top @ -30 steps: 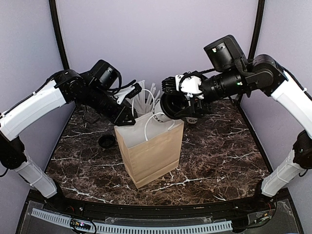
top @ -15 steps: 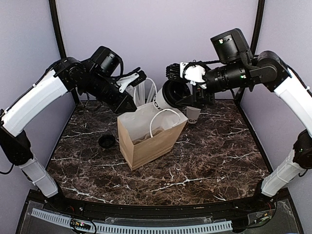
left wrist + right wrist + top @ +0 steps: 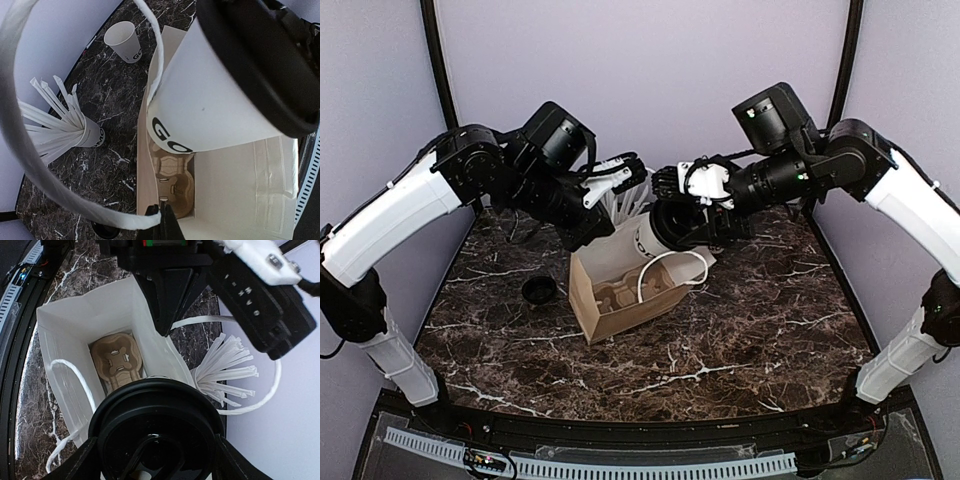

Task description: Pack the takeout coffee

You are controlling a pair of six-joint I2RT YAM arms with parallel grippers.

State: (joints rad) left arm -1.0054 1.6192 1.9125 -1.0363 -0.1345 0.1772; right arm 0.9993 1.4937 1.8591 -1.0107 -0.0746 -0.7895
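The takeout coffee (image 3: 650,236) is a white cup with dark lettering (image 3: 210,105) and a black lid (image 3: 155,425). My right gripper (image 3: 672,222) is shut on it at the lid end and holds it tilted, base first, at the mouth of the brown paper bag (image 3: 620,300). In the right wrist view a finger (image 3: 82,462) stands on each side of the lid. My left gripper (image 3: 162,220) is shut on the bag's rim by the white handle (image 3: 20,130) and holds the bag tipped open (image 3: 600,228). A brown cardboard cup carrier (image 3: 117,357) lies at the bag's bottom.
A white cup full of white straws (image 3: 90,135) stands just behind the bag (image 3: 625,198). A white cup (image 3: 124,41) with dark lettering stands farther back. A loose black lid (image 3: 538,290) lies on the marble table left of the bag.
My left gripper has pulled the bag's rim up and right, so the bag tips with its mouth open. My right gripper has kept the cup at the bag's mouth.
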